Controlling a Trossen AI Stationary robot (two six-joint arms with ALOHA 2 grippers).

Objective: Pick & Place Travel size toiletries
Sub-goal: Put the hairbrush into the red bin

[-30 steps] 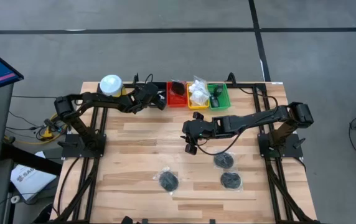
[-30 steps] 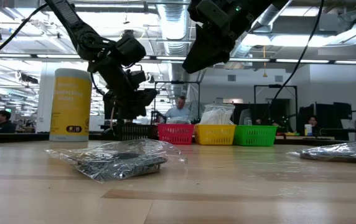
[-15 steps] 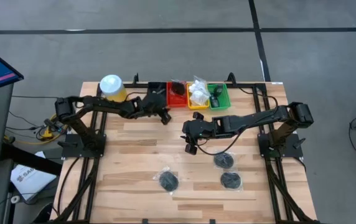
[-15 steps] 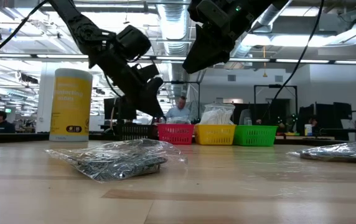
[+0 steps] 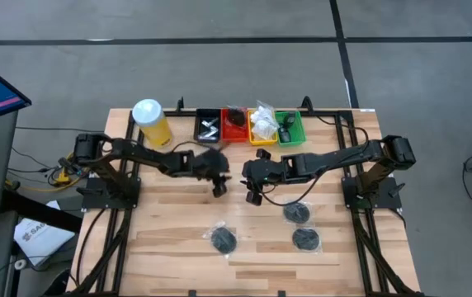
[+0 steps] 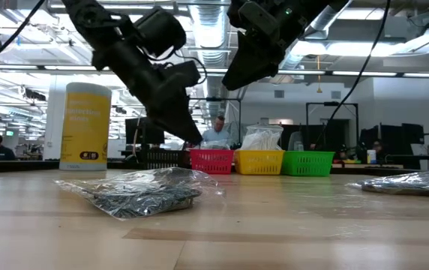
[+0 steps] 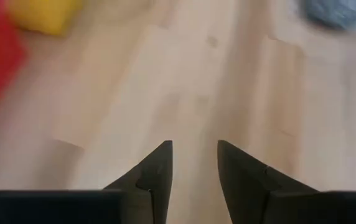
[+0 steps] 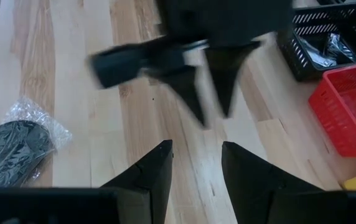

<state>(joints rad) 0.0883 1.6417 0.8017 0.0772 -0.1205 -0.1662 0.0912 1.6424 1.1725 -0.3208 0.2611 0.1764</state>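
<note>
Table (image 5: pixel 170 214): silver tubes (image 5: pixel 209 126) in black tray (image 5: pixel 200 134)

A pale wooden plank surface (image 5: pixel 178 214) stands on a grey concrete floor (image 5: pixel 219 74) crossed by dark lines. Beyond its far edge lies an open hall with ceiling ducts (image 6: pixel 207 52), strip lights (image 6: pixel 394 73), desks and seated people (image 6: pixel 216 131).

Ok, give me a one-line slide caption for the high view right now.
Left gripper and right gripper, both empty, hang mid-table; three bagged black discs lie near the front, four trays along the back edge.
</note>
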